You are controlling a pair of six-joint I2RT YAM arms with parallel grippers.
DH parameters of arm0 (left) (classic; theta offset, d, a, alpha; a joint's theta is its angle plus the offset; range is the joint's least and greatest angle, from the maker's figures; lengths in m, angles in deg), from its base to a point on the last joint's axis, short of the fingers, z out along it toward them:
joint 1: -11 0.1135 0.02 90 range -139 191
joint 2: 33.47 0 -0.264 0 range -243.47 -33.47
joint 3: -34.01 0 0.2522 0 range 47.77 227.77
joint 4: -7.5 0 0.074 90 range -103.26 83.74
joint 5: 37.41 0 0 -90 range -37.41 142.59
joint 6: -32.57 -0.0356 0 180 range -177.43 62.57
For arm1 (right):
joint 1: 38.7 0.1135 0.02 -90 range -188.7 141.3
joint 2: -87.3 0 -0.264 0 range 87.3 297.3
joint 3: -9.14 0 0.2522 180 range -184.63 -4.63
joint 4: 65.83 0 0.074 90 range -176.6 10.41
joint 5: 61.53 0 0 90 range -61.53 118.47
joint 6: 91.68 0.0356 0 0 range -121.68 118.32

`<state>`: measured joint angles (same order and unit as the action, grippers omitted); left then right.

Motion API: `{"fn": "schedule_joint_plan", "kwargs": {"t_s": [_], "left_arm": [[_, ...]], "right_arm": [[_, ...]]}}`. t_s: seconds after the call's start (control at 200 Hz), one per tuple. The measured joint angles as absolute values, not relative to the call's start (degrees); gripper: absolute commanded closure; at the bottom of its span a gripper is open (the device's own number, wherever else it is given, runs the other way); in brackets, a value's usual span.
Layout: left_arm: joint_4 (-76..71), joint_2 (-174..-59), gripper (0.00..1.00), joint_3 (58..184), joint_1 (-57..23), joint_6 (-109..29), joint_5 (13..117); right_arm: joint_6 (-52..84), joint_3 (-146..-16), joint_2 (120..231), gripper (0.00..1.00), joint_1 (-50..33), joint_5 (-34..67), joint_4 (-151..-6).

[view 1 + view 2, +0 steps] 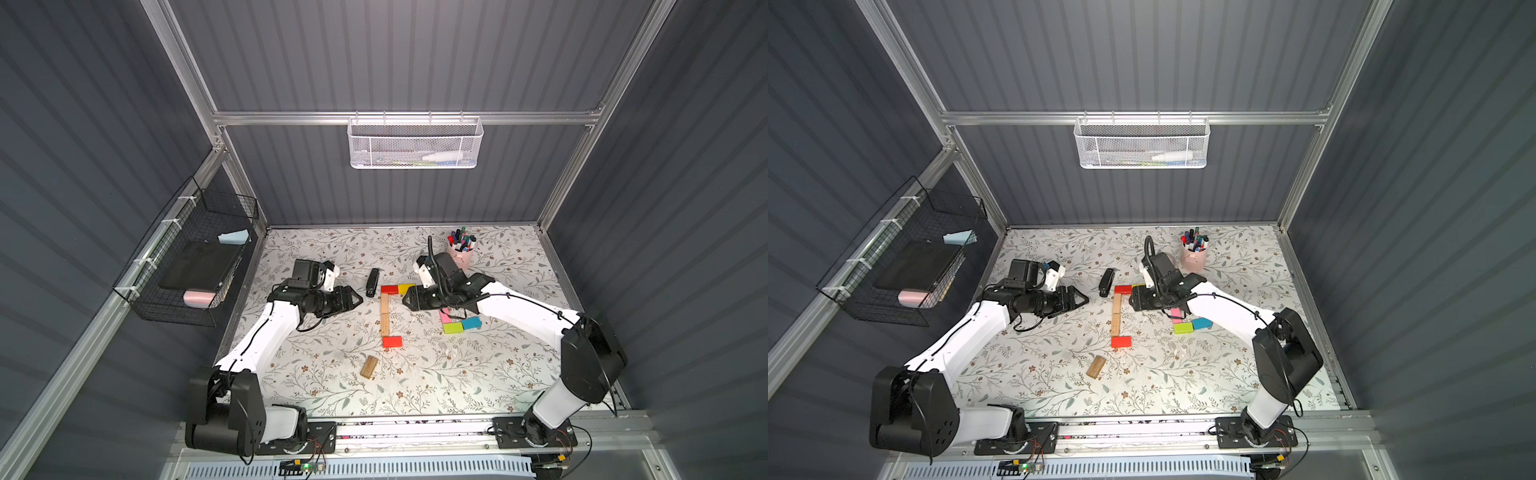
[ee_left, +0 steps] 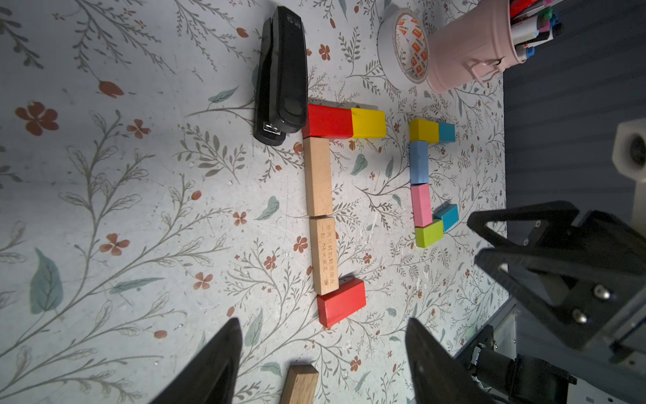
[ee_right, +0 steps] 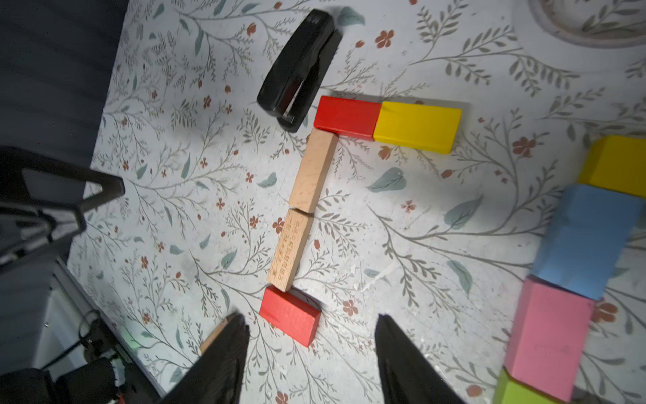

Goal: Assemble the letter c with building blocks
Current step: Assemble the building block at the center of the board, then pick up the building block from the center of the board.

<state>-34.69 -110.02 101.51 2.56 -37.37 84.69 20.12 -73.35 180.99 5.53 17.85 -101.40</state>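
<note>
Done so far: we count five building blocks in a near-finished C. The top arm is a red block [image 2: 327, 122] butted against a yellow block [image 2: 368, 123], the spine is two plain wood blocks [image 2: 317, 176] end to end, and a second red block [image 2: 342, 302] starts the bottom arm.
Left to do: we judge the bottom arm one block short. A loose wooden block [image 1: 369, 366] lies apart, nearer the robot.
Look: flat, domino-like bricks. The lower red one sits slightly askew.
Place: mid-bench [image 1: 498, 374], just beside a black stapler [image 2: 281, 70]. A smaller C of coloured blocks [image 2: 421, 204] lies near it on the robot's right.
Left gripper [image 1: 353, 298]: jaws apart and empty, hovering beside the spine.
Right gripper [image 1: 409, 300]: jaws apart, nothing between them, near the yellow block.
</note>
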Motion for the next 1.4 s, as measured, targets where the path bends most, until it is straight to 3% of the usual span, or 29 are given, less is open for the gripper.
{"fn": "schedule_joint_plan", "kwargs": {"t_s": [0.295,0.58,0.876,1.401], "left_arm": [[-34.6,-111.0,0.29,99.2,8.1,-37.9,92.0],[-32.8,-115.3,0.3,98.5,16.4,-40.2,104.8],[-31.6,-115.6,0.31,97.5,17.9,-40.4,109.7],[-31.6,-114.8,0.3,97.2,17.9,-40.4,110.7]], "right_arm": [[14.6,-72.8,180.4,0.25,23.0,26.2,-103.5],[13.3,-79.3,191.2,0.16,33.6,32.2,-105.3],[13.3,-87.0,201.5,0.14,37.6,35.7,-109.4],[13.1,-88.0,204.8,0.13,37.6,39.7,-110.4]]}}
